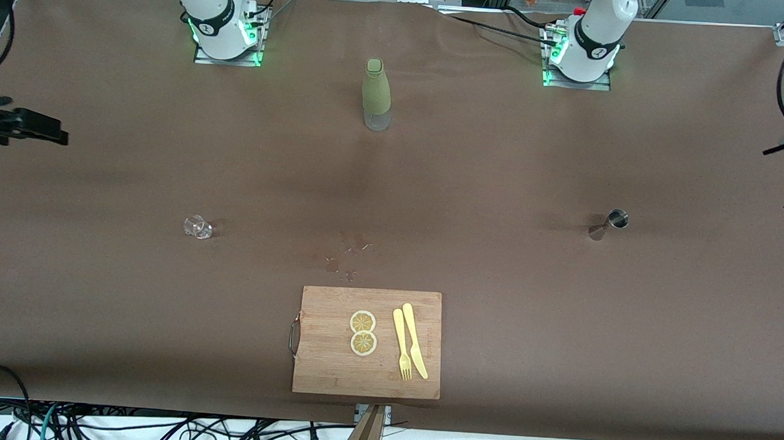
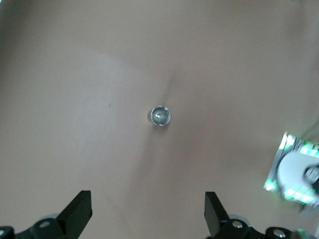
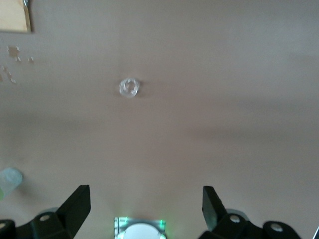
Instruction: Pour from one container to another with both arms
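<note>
A small clear glass (image 1: 198,227) stands toward the right arm's end of the table. A steel jigger (image 1: 610,224) stands toward the left arm's end. A green bottle (image 1: 376,94) stands upright between the two arm bases. In the front view only the lower parts and the grippers of the right arm (image 1: 219,14) and the left arm (image 1: 592,37) show. My left gripper (image 2: 148,211) hangs open high over the jigger (image 2: 160,116), holding nothing. My right gripper (image 3: 144,206) is open and empty high over the glass (image 3: 129,87).
A wooden cutting board (image 1: 332,369) lies near the front edge with two lemon slices (image 1: 362,332), a yellow fork (image 1: 402,345) and knife (image 1: 414,340). Small wet marks (image 1: 347,254) dot the brown cloth just above it. My black grippers (image 1: 19,124) reach in at both table ends.
</note>
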Controlling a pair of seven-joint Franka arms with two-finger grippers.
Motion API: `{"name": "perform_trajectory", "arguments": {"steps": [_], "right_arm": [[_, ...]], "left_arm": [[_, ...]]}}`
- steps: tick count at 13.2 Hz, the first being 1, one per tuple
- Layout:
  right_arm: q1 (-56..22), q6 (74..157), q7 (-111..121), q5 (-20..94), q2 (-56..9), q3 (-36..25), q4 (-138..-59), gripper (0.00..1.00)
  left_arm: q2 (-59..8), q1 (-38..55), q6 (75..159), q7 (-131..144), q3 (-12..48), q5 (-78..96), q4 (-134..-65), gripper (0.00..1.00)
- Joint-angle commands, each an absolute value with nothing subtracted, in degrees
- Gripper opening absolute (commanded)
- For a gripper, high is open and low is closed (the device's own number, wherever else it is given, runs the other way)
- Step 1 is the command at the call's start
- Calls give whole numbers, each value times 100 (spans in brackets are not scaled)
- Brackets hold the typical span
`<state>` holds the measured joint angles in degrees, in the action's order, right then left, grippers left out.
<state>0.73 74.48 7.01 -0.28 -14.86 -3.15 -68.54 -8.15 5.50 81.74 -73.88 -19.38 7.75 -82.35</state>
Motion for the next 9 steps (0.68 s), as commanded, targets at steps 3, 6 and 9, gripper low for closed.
{"name": "perform_trajectory", "arguments": {"steps": [3,6,9], "right_arm": [[44,7681,791,-97,-914,-536,-7154,100],[-123,7655,354,-106,-704,-475,-7417,100],[-193,7682,290,-88,-747,-387,-7453,100]], "left_arm": [[-238,808,8350,-3856,-1319,193,-8780,100],[-79,879,8385,-1923,-968,63,-9061,100],[-18,879,8911,-1362,-606,-317,-9220,100]]}}
